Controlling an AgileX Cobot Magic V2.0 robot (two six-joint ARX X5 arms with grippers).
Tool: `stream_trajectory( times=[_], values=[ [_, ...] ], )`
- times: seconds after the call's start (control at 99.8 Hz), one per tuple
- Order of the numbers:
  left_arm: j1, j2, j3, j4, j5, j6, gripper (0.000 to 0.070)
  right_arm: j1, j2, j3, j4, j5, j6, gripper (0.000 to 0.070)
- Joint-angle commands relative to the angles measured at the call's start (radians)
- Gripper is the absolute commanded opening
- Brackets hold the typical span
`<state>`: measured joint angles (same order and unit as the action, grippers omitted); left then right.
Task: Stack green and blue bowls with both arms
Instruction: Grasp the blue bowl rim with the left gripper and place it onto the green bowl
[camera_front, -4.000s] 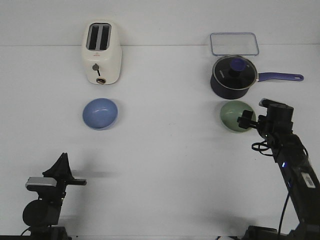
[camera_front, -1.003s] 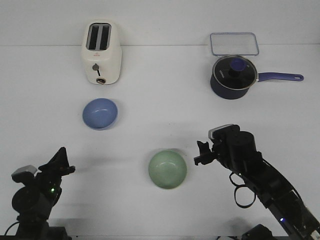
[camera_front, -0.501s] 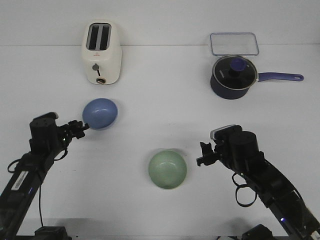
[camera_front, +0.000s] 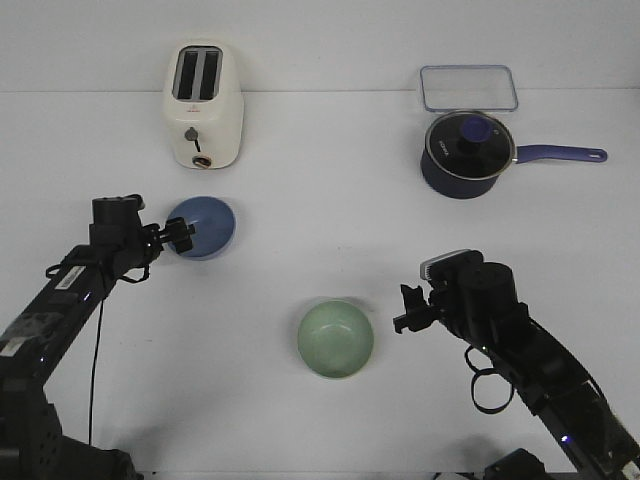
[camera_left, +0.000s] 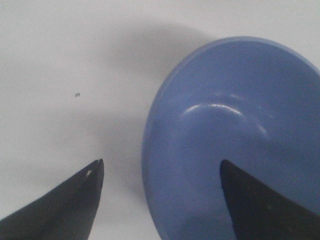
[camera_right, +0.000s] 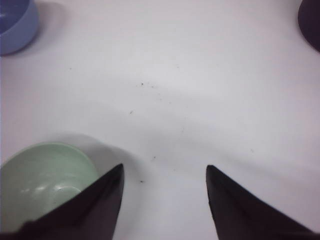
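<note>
The blue bowl (camera_front: 205, 226) sits upright on the white table in front of the toaster. My left gripper (camera_front: 183, 236) is open at its left rim; in the left wrist view the bowl's rim (camera_left: 150, 150) lies between the fingers, one finger over the inside and one outside. The green bowl (camera_front: 335, 338) sits upright at the table's front middle. My right gripper (camera_front: 402, 312) is open and empty just right of it. The right wrist view shows the green bowl (camera_right: 42, 182) beside one finger and the blue bowl (camera_right: 15, 22) far off.
A cream toaster (camera_front: 203, 105) stands at the back left. A dark navy lidded saucepan (camera_front: 468, 152) with its handle pointing right stands at the back right, a clear lidded container (camera_front: 468, 87) behind it. Its edge shows in the right wrist view (camera_right: 310, 22).
The right arm carried the green bowl from the back right to the front middle and let it go. The left arm moved from rest and has closed in on the blue bowl's rim.
</note>
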<state>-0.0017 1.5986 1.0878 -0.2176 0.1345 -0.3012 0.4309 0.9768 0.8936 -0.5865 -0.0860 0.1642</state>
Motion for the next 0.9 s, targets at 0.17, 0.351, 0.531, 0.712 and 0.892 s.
stream_trajectory(
  times=[0.17,0.351,0.531,0.712,0.892],
  values=[
    [0.005,0.081,0.037,0.002,0.005,0.025,0.0273,0.005,0.008,0.011,0.009,-0.003,-0.009,0.0338],
    [0.005,0.074,0.039,-0.011,0.017,0.028,0.0012,0.005,0.008,0.011,0.009,-0.003,-0.009,0.0338],
    [-0.006,0.020,0.065,-0.046,0.114,0.031,0.0013,0.005,0.008,0.011,0.009,-0.003,-0.009,0.0338],
    [-0.063,-0.115,0.067,-0.065,0.203,0.060,0.0012,0.005,0.008,0.011,0.010,-0.003,-0.009,0.0338],
    [-0.177,-0.219,0.067,-0.153,0.306,0.111,0.0012,0.005,0.008,0.011,0.010,-0.003,-0.009,0.0337]
  ],
)
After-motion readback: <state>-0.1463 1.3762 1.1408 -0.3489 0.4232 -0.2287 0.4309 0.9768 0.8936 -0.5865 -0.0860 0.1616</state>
